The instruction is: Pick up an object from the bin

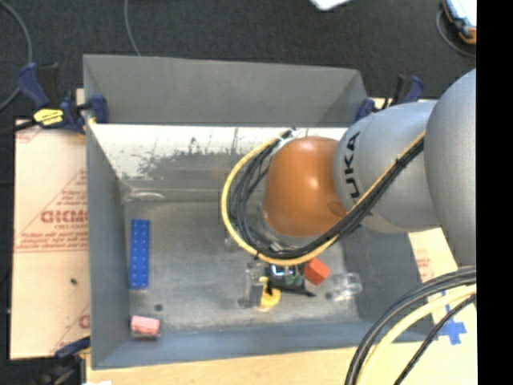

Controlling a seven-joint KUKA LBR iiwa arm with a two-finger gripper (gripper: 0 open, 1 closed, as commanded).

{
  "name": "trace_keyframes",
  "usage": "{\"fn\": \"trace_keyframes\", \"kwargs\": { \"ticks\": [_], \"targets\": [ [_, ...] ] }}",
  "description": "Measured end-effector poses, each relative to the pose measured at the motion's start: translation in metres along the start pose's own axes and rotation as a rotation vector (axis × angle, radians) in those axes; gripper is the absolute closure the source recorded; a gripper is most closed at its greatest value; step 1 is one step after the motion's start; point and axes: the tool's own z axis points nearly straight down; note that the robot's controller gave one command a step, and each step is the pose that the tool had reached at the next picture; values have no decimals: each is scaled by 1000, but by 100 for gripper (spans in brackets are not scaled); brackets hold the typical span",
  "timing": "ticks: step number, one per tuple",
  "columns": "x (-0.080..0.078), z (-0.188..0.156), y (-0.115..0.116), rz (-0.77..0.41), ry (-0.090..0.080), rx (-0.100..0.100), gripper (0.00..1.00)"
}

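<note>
A grey metal bin (224, 95) is seen from above. In its near left corner lies a small pink block (145, 325), close to the near wall. Near the middle of the near wall, the claw (258, 293) is down close to the bin floor, with a small yellow piece (271, 298) just beside its tip. Whether the claw is open or closed, or has hold of anything, cannot be told. Just right of the yellow piece sit a small green piece (293, 280), an orange-red block (317, 272) and a clear plastic piece (347, 284). Farther back on the left, well apart from the claw, a long blue studded brick (139, 253) lies flat along the left wall. Above the claw, the wrist's orange cover (300, 187) and looped black and yellow cables (234, 207) hide the middle of the floor.
</note>
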Motion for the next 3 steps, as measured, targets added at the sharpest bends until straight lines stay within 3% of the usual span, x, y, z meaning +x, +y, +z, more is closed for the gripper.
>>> {"fn": "trace_keyframes", "kwargs": {
  "ticks": [1, 2, 3],
  "targets": [
    [22, 16, -97, 47, 13, 11, 0],
    [37, 29, -87, 38, 5, 1, 100],
    [38, 31, -80, 38, 4, -1, 100]
  ]
}}
